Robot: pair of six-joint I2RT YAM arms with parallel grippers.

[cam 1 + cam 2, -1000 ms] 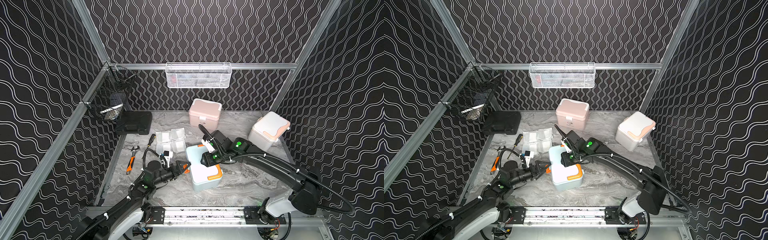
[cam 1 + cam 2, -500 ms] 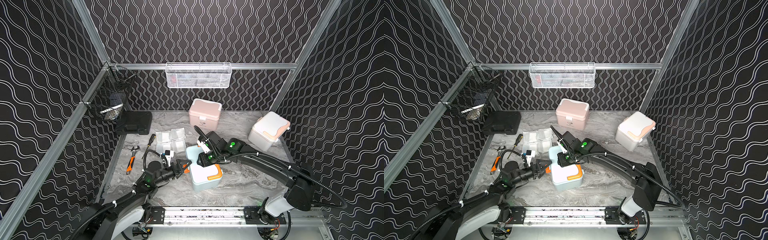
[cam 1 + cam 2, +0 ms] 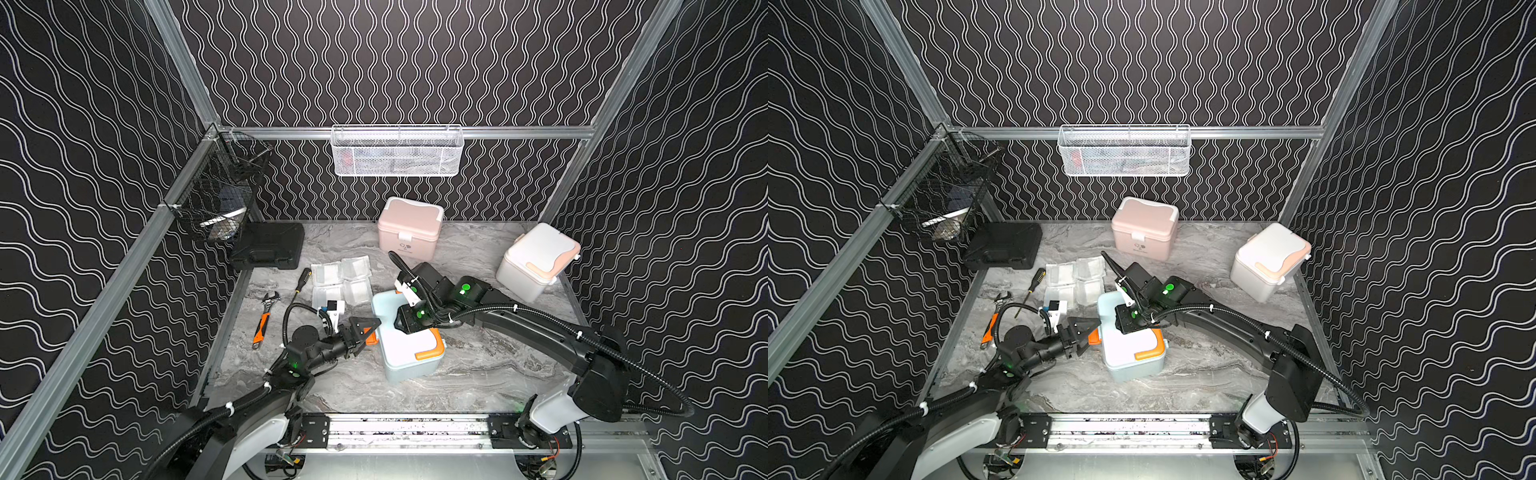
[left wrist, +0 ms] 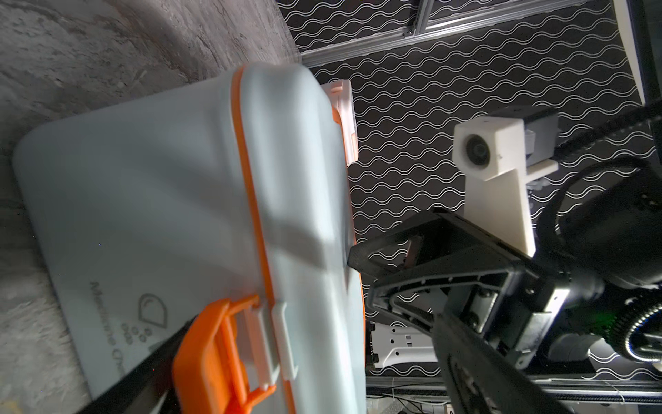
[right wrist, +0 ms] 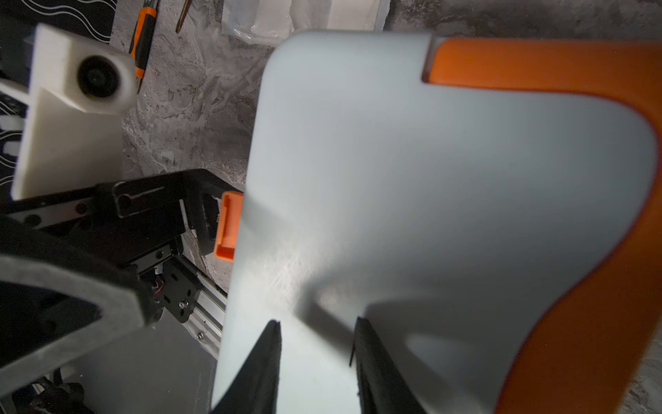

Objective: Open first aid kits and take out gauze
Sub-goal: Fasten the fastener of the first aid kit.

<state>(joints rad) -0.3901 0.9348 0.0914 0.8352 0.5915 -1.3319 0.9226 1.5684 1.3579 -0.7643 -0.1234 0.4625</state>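
Since a second earlier, your right gripper point(image 3: 406, 326) had slid along the lid toward your left gripper point(image 3: 369, 332), which barely shifted. Both top views showed the veined marble table point(image 3: 478, 374). The pale blue-grey kit point(image 3: 405, 353) sat at its middle, lid down, with the pink kit point(image 3: 409, 226) and the white kit point(image 3: 536, 266) shut farther back. Those views also gave you the gauze point(image 3: 343, 276) whole: flat, glossy, clear-wrapped squares lying just behind the blue-grey kit. The left wrist view alone showed the embossed logo point(image 4: 154, 315) on the kit's smooth front wall. It also showed the thin orange seam and the ribbed orange latch point(image 4: 215, 344), with one finger of your wide-open left jaws beside it. The right wrist view showed the matte lid, its inset orange handle point(image 5: 573, 215), and your right jaws partly parted over the lid, gripping nothing.
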